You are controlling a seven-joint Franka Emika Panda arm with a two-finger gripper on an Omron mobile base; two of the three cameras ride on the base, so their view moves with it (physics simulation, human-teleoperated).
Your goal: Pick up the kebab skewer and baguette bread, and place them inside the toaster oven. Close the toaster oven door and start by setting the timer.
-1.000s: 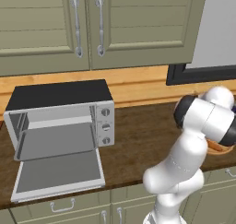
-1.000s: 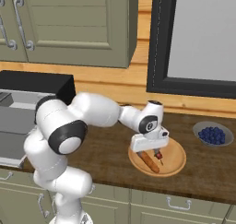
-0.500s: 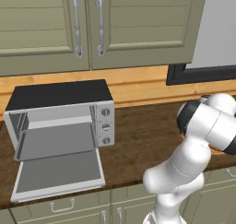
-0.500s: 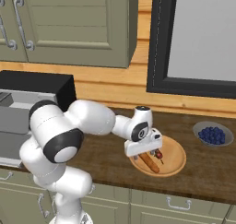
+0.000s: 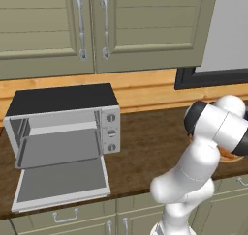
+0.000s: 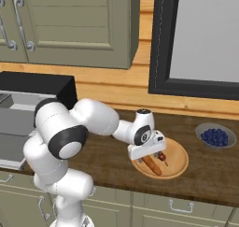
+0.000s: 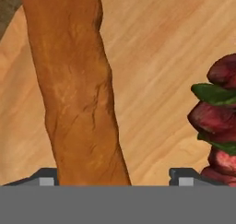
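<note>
Standing at the left of the dark wooden counter (image 5: 150, 132), the toaster oven (image 5: 63, 120) has its grey cavity bare, and the toaster oven door (image 5: 62, 183) lies dropped flat, reaching out to the counter's front edge; 3 round knobs run down its right side. Bare counter stretches between the oven and the round wooden plate (image 6: 179, 165) at the right, which sits close to the front edge. On that plate lie 2 things side by side: the baguette bread (image 6: 151, 165) and, just beside it, the kebab skewer (image 6: 162, 157) with its dark red and green chunks. A small grey bowl (image 6: 215, 136) of blueberries stands near the plate, further right, toward the dark-framed window. The gripper (image 6: 145, 152) is down over the plate's left part; in the hand view its 2 fingertips (image 7: 45, 180) stand wide apart with the baguette running between them, 1 tip beside the loaf and the other near the skewer, and whether either touches cannot be told
</note>
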